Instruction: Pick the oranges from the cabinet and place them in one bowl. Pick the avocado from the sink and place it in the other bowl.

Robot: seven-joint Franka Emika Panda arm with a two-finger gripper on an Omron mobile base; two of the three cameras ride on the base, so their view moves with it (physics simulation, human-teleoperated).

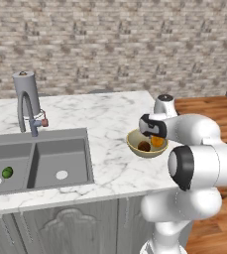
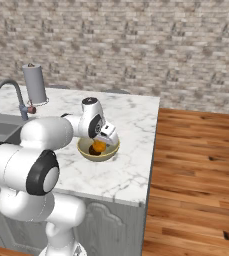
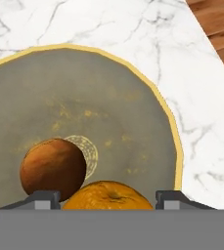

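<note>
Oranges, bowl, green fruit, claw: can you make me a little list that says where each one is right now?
oranges: two; the bright one sits between the claw's fingertips, the darker brownish one lies beside it
pale bowl: on the marble counter near its right end; both oranges are in or just over it
avocado: in the left basin of the sink
claw: over the bowl, a fingertip on each side of the bright orange; cannot tell if it is gripping
faucet: behind the sink
</note>
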